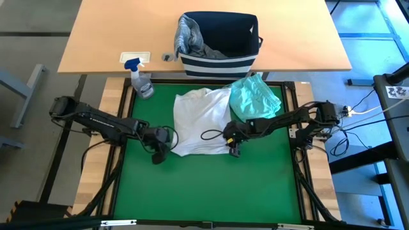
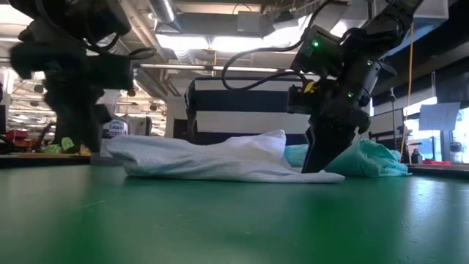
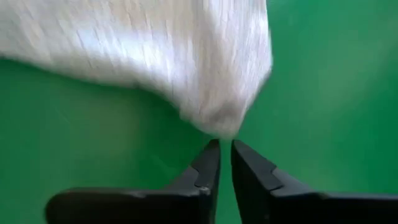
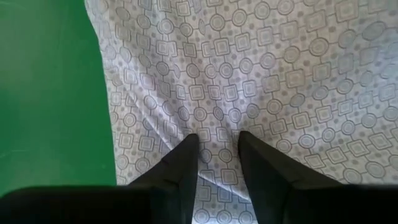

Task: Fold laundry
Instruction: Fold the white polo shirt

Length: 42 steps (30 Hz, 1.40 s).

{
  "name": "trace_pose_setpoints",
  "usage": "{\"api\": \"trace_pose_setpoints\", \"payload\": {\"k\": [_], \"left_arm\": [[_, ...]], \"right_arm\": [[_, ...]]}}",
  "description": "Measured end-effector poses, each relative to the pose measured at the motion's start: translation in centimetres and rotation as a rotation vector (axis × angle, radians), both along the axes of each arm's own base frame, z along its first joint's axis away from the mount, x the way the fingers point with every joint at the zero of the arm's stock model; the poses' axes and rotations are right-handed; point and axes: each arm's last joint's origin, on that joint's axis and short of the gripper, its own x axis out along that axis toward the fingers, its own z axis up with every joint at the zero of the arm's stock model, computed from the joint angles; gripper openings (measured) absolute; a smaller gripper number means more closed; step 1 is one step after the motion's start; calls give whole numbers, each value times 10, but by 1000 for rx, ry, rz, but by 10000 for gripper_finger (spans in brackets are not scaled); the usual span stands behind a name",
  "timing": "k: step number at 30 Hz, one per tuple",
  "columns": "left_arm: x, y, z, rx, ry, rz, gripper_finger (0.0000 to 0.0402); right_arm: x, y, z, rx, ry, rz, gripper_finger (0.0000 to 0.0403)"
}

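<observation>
The white t-shirt lies crumpled on the green mat; up close its cloth shows a fine grey pattern. My left gripper is low at the shirt's near left corner, fingers shut just short of the corner's tip. My right gripper points down on the shirt's near right corner, fingers a little apart. The mint-teal garment lies bunched at the shirt's far right. The grey-blue striped shirt hangs over the basket's left rim. My left gripper has its shut fingertips right at the tip of the shirt's near left corner; no cloth shows between them, and I cannot tell whether they touch it. My right gripper stands with both fingertips on the shirt's top side near its near right edge, coming from above and pointing down. A small wrinkle of cloth lies between the fingers. The shirt lies rumpled on the mat.
The navy-and-white striped basket stands on the wooden table beyond the mat's far edge. A spray bottle stands at the mat's far left corner. The mat's near half is bare green.
</observation>
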Motion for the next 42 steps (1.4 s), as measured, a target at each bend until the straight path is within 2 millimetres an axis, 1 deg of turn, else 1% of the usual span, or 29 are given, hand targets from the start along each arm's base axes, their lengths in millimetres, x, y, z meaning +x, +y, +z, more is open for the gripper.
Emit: {"api": "trace_pose_setpoints", "payload": {"k": [2, 3, 5, 7, 9, 11, 13, 15, 17, 20, 24, 26, 27, 29, 33, 38, 42], "left_arm": [[-2, 0, 2, -43, 48, -29, 56], [-2, 0, 7, -69, 62, -46, 65], [0, 1, 22, -89, 75, -83, 80], [2, 3, 40, -44, 81, -110, 89], [8, 5, 61, 69, 8, -100, 94], [18, 8, 80, 193, -118, -61, 94], [28, 10, 88, 283, -249, -22, 92], [38, 14, 84, 308, -349, 0, 88], [46, 18, 68, 290, -391, 12, 84], [48, 21, 30, 266, -330, 25, 75], [45, 23, -17, 219, -206, 36, 64], [45, 18, -32, 165, -153, -3, 57], [45, 14, -36, 131, -139, -38, 53], [49, 1, -40, 82, -137, -100, 46], [49, -27, -41, 25, -158, -141, 32], [45, -64, -36, -64, -229, -124, 23], [37, -90, -32, -90, -255, -118, 23]], "right_arm": [[3, 1, 5, 31, 15, 1, 120], [5, 1, 9, 42, 22, 3, 120], [10, 2, 21, 52, 8, 16, 120], [16, 1, 37, 48, -32, 24, 120], [20, 1, 48, 17, -76, 23, 120], [23, -1, 52, -41, -111, -8, 120], [27, -3, 55, -80, -162, -38, 120], [31, -4, 52, -96, -206, -53, 120], [34, -4, 41, -84, -207, -67, 120], [36, -3, 19, -62, -159, -90, 120], [38, -3, -2, -51, -94, -86, 120], [40, 1, -4, -4, -94, -72, 120], [40, 4, -6, 19, -89, -59, 120], [40, 17, -6, 40, -90, -29, 120], [36, 54, -6, 70, -79, 55, 120], [23, 109, -6, 61, -76, 172, 120], [11, 141, -5, 20, -83, 234, 120]]}}
